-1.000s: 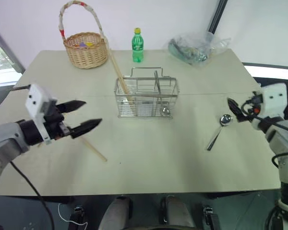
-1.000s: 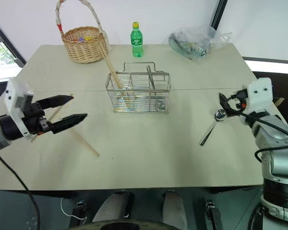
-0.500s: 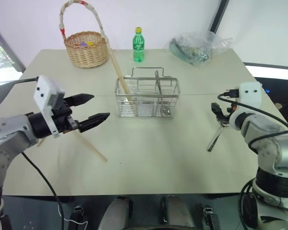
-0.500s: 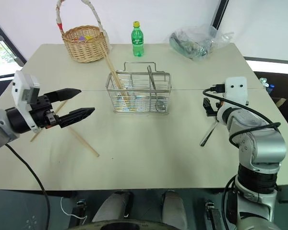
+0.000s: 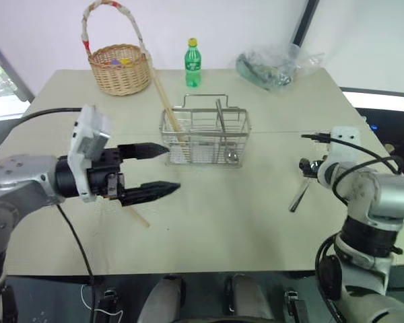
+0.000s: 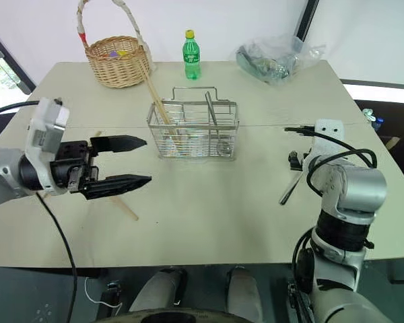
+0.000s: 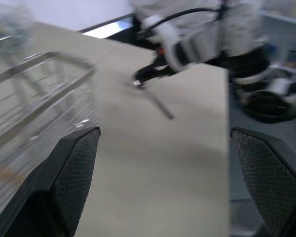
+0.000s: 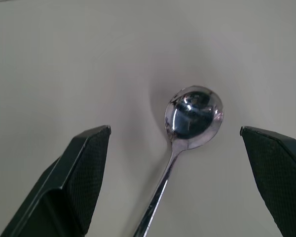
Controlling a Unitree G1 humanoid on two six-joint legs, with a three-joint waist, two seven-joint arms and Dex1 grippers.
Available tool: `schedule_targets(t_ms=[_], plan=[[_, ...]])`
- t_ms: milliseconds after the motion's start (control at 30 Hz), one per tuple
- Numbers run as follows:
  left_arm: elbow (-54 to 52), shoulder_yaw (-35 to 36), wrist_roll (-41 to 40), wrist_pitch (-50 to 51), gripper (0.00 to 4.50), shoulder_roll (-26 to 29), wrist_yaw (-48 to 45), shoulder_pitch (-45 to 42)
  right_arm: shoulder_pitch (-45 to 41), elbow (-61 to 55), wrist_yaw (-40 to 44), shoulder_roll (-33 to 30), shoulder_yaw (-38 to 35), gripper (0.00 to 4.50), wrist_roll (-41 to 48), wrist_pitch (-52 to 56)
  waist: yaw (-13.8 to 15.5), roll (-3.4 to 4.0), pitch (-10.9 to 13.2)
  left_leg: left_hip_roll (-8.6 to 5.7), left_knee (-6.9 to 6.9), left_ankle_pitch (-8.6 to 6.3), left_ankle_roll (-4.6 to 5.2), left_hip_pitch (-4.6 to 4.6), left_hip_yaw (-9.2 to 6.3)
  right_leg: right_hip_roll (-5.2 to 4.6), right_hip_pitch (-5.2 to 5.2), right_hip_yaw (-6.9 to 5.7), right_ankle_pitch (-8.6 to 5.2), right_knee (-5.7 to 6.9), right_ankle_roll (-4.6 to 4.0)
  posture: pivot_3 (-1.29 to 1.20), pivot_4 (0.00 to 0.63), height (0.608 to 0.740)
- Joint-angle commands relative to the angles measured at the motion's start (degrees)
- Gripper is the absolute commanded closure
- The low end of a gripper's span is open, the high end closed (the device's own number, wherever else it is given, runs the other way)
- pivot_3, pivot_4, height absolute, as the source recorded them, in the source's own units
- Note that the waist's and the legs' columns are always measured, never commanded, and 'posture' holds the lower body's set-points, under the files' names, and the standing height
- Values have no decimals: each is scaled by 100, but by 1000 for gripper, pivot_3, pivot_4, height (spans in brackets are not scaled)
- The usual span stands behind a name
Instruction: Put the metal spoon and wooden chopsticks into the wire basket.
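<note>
Right wrist view: one metal spoon (image 8: 193, 114) | no chopsticks | both tools released, empty

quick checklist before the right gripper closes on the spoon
1. Right gripper open: ok, both fingers stand wide apart.
2. Spoon between the fingers: ok, its bowl lies between them in the wrist view, flat on the table.
3. Gripper low enough to pinch: cannot tell, no contact shows.
4. Left gripper out of the way: ok, open, holding nothing, hovering on the far side of the wire basket from the spoon.
5. Basket ready: ok, upright, with two chopsticks leaning in its left compartment.
6. Other chopsticks: not ok, at least one lies on the table by the left gripper.
</note>
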Motion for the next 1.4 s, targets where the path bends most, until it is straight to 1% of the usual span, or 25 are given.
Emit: schedule_targets(t_ms=[33, 100, 233, 433, 467, 500, 533, 567, 633, 700, 733, 900, 1033, 1133, 1267, 1300, 1333, 1400], plan=[[192, -412, 157, -9, 46, 141, -451, -384, -389, 574, -164, 201, -334, 135, -242, -165, -24, 1, 1, 0, -1, 0, 0, 0, 1, 2, 0, 1, 0, -1, 0, 0, 150, 674], [292, -649, 351, -85, 46, 134, -614, -587, -495, 866, -199, 251, -375, 135, -321, -303, -61, 2, 2, 0, -2, 1, -1, 1, 3, 3, -1, 1, 1, 2, 1, 0, 150, 674], [431, -967, 492, -97, 46, 45, -857, -1015, -623, 1399, -262, 321, -436, 135, -436, -620, -111, 2, 1, -1, -10, 2, -2, -1, 4, 4, -2, 1, 8, 1, 13, 0, 150, 674], [630, -1172, 739, -121, 46, 14, -1151, -1362, -544, 1858, -302, 467, -531, 135, -516, -765, -142, -2, -1, 2, -13, 2, -2, 2, 4, 6, -2, 2, 14, 2, 24, 0, 150, 674], [651, -1183, 753, -109, 0, 6, -1176, -1401, -518, 1846, -295, 497, -538, 686, -513, -749, -135, -2, -1, 2, -10, 2, -2, 5, 3, 7, 1, 2, 14, 3, 23, 0, 150, 674], [676, -1190, 769, -100, 0, -4, -1201, -1434, -502, 1812, -297, 543, -543, 944, -510, -730, -133, -2, -1, 2, -8, 2, -3, 8, 2, 8, 5, 1, 13, 3, 23, 0, 150, 674], [694, -1192, 787, -94, 0, -11, -1225, -1456, -495, 1777, -301, 586, -546, 1445, -509, -718, -127, -2, -1, 2, -8, 2, -3, 11, 1, 8, 8, 1, 13, 3, 23, 0, 150, 674], [705, -1196, 807, -88, 0, -18, -1244, -1471, -493, 1750, -309, 619, -543, 1836, -514, -713, -118, -2, -1, 3, -8, 2, -3, 17, 0, 8, 14, 1, 11, 3, 20, 0, 150, 674], [708, -1214, 868, -108, 0, -38, -1278, -1488, -499, 1708, -305, 680, -527, 2974, -509, -715, -107, -6, -3, 3, -8, 2, -3, 24, -3, 9, 23, -1, 6, 3, 11, 0, 150, 674], [711, -1218, 916, -119, 0, -63, -1292, -1500, -509, 1674, -308, 728, -521, 4014, -512, -707, -108, -9, -5, 3, -8, 2, -3, 25, -6, 9, 24, 0, 7, 2, 12, 0, 150, 674], [717, -1213, 927, -116, 0, -86, -1287, -1517, -515, 1660, -307, 747, -514, 4439, -512, -704, -110, -9, -5, 2, -8, 2, -3, 24, -6, 9, 25, 0, 7, 1, 13, 0, 150, 674], [752, -1202, 1017, -123, 0, -183, -1265, -1576, -504, 1611, -272, 778, -439, 4439, -533, -746, -124, -10, -5, 2, -10, 2, -3, 26, -6, 10, 24, 1, 10, 2, 19, 0, 150, 674], [759, -1165, 1096, -141, 0, -282, -1166, -1591, -453, 1515, -104, 508, -286, 4439, -514, -1180, -127, -7, -4, 3, -13, 2, -3, 29, -6, 10, 24, 1, 10, 3, 19, 0, 150, 674], [799, -1080, 1145, -169, 0, -324, -1071, -1582, -499, 1348, 72, 259, -207, 4439, -476, -1688, -116, 10, 8, 2, -11, 2, -3, 28, -3, 9, 24, 3, 13, 2, 24, 0, 150, 674], [957, -830, 1246, -253, 0, -421, -717, -1575, -816, 661, 682, -144, 184, 4439, -296, -3410, -128, 29, 23, 1, -12, 2, -3, 21, -1, 9, 16, 4, 14, 2, 27, 0, 150, 674], [986, -792, 1262, -269, 0, -430, -671, -1571, -851, 585, 764, -176, 243, 4439, -265, -3651, -146, 31, 23, 2, -14, 2, -3, 20, -1, 9, 14, 4, 14, 2, 28, 0, 150, 674], [1027, -743, 1296, -296, 0, -443, -593, -1559, -993, 410, 935, -165, 325, 4439, -145, -3983, -170, 31, 23, 3, -17, 3, -3, 21, 1, 9, 11, 4, 15, 2, 29, 0, 150, 674], [1088, -661, 1357, -347, 0, -467, -483, -1530, -1329, 132, 1184, 35, 331, 4439, 251, -4294, -235, 30, 23, 7, -23, 3, -3, 23, 1, 14, 9, 4, 15, 3, 29, 0, 150, 674]])
